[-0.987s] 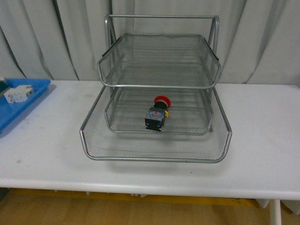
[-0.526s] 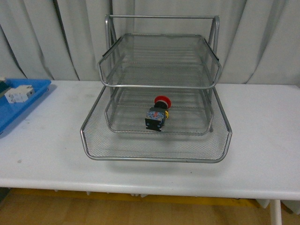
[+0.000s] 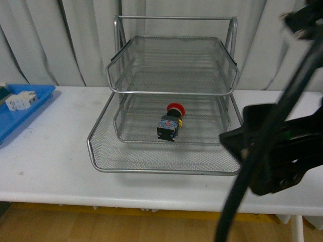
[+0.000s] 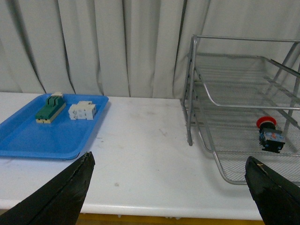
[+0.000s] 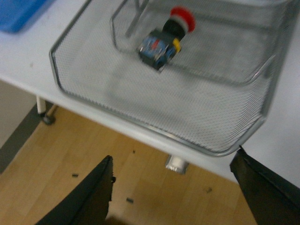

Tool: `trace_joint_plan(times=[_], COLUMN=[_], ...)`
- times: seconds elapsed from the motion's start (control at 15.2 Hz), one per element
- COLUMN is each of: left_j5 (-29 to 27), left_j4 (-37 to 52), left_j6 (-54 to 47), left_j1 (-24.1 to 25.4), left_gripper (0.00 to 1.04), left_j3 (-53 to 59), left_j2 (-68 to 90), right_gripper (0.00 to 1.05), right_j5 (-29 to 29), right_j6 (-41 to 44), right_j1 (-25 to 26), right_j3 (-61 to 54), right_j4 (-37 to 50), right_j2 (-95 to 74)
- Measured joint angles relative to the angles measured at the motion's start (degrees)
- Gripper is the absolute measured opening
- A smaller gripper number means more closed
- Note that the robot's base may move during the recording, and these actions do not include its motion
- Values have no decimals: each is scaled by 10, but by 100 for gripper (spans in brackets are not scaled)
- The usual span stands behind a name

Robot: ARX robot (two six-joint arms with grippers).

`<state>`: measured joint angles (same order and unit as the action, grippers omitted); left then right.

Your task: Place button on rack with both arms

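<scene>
The button (image 3: pixel 170 121), with its red cap, yellow collar and dark body, lies on its side in the rack's bottom tray. The silver wire-mesh rack (image 3: pixel 171 93) stands mid-table with its bottom tray pulled forward. The button also shows in the left wrist view (image 4: pixel 269 136) and the right wrist view (image 5: pixel 164 40). My right arm (image 3: pixel 272 151) hangs blurred in front of the rack's right front corner. Its gripper (image 5: pixel 174 154) is open and empty above the table's front edge. My left gripper (image 4: pixel 169 157) is open and empty, left of the rack (image 4: pixel 190 93).
A flat blue tray (image 3: pixel 20 116) lies at the table's left end with a white block (image 4: pixel 82 111) and a green-topped switch (image 4: pixel 50 108) in it. Grey curtains hang behind. Wooden floor (image 5: pixel 93 154) shows below the table's front edge.
My right arm has swung into the front view at the right, in front of the rack's right corner. The button and the rack have not moved.
</scene>
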<state>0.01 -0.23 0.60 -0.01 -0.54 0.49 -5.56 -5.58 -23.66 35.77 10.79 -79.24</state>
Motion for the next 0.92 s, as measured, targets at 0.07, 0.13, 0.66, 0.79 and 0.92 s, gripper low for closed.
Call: trace_joint_plan(times=[0.07, 0.13, 0.66, 0.79, 0.92], left_j5=[0, 0, 0, 0, 0], left_j4=[0, 0, 0, 0, 0], left_j6=[0, 0, 0, 0, 0], left_j1=[0, 0, 0, 0, 0], left_gripper=[98, 98, 98, 98, 98], left_j3=[0, 0, 0, 0, 0], left_j2=[0, 0, 0, 0, 0], right_gripper=[74, 59, 2, 2, 2], right_j5=[0, -2, -32, -26, -18], right_j6=[0, -6, -80, -80, -79], right_j1=[-22, -45, -75, -74, -72], right_j3=[8, 10, 97, 133, 156], right_j4=[-15, -31, -57, -65, -71], right_j2=[-26, -62, -227, -262, -290])
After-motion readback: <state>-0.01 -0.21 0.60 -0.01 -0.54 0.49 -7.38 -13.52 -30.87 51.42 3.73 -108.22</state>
